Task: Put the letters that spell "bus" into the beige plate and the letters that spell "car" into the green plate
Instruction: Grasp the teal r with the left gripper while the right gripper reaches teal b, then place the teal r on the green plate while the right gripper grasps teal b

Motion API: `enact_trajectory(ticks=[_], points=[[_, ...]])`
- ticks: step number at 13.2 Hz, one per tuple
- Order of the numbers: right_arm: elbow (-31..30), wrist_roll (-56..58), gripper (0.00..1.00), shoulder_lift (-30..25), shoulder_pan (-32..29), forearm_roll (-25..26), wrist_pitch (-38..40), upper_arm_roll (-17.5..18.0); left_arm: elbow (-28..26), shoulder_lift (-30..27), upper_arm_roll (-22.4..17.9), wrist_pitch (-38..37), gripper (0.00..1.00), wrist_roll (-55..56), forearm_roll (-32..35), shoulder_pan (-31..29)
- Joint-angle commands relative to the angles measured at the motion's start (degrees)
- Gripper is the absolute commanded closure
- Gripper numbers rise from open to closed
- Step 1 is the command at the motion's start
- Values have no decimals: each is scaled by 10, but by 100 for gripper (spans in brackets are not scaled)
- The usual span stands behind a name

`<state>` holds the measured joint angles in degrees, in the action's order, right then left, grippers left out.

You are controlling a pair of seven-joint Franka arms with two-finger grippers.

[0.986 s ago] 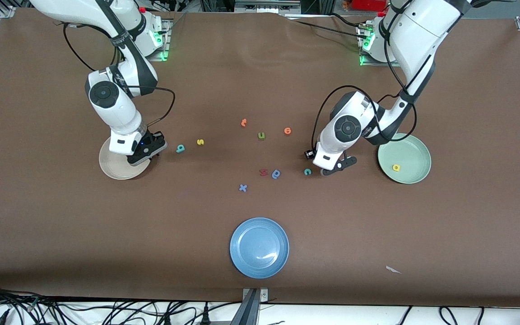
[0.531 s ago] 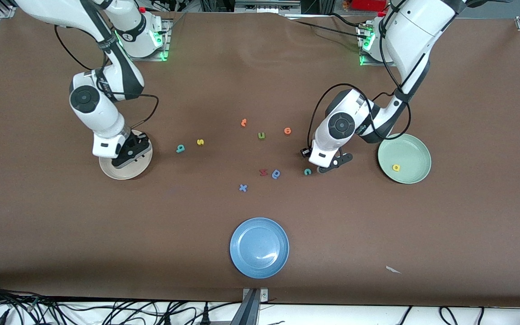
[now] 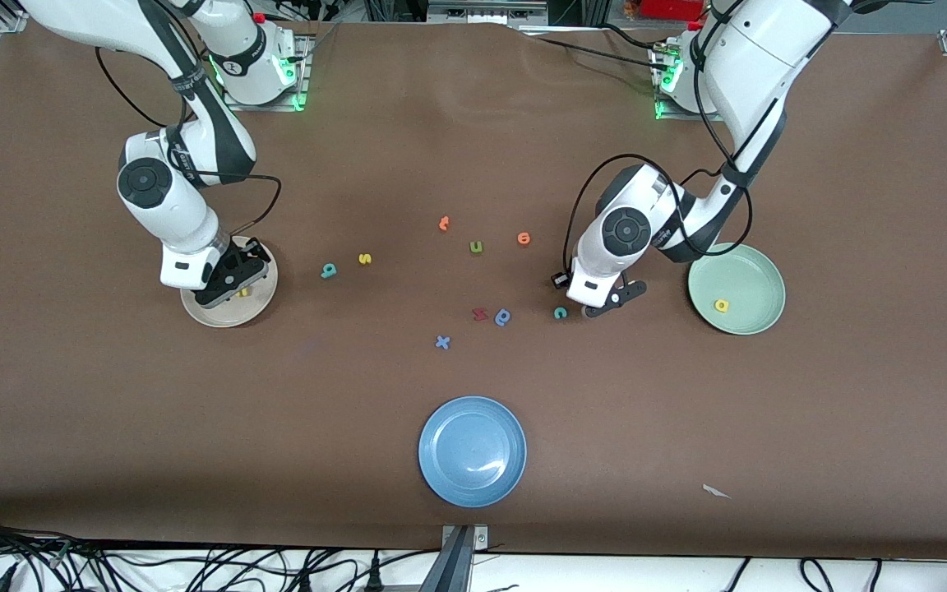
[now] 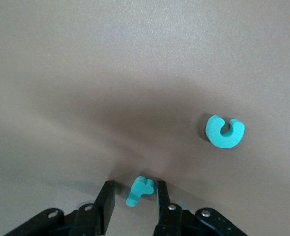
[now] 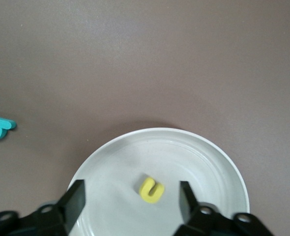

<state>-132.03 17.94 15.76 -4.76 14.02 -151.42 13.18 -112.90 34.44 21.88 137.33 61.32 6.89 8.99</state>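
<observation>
My right gripper (image 3: 231, 284) hangs open over the beige plate (image 3: 210, 315). A yellow u (image 5: 152, 190) lies loose in the plate (image 5: 223, 162) below the spread fingers of the gripper (image 5: 131, 196). The teal b (image 3: 328, 270) and yellow s (image 3: 365, 259) lie on the cloth beside that plate. My left gripper (image 3: 605, 306) is down at the cloth beside the teal c (image 3: 560, 312). A small light-blue r (image 4: 139, 190) sits between its fingers, against one and apart from the other. The c (image 4: 225, 131) lies just ahead. A yellow a (image 3: 721, 305) lies in the green plate (image 3: 749, 275).
Loose in mid-table lie a green u (image 3: 476, 247), two orange letters (image 3: 443, 223) (image 3: 524, 238), a red letter (image 3: 479, 313), a darker blue rounded letter (image 3: 503, 316) and a blue x (image 3: 441, 342). A blue plate (image 3: 472, 450) sits nearest the front camera.
My right gripper moved farther over the beige plate and opened, and the yellow u now lies in the plate. My left gripper's fingers have narrowed around the r.
</observation>
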Motion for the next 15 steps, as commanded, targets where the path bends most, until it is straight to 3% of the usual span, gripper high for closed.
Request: enact_trajectory(ticks=[1, 4, 8, 15], points=[[-6, -60, 0, -6, -2, -1, 2, 27, 4, 4, 1, 4, 67, 12, 19, -2], [-6, -144, 0, 5, -1, -1, 0, 62, 4, 4, 1, 4, 77, 12, 19, -2], [-1, -221, 0, 26, 4, 0, -15, 89, 5, 4, 1, 3, 98, 10, 19, -3], [23, -260, 0, 73, 34, 0, -47, 89, 41, -35, 1, -41, 99, 6, 19, -35]])
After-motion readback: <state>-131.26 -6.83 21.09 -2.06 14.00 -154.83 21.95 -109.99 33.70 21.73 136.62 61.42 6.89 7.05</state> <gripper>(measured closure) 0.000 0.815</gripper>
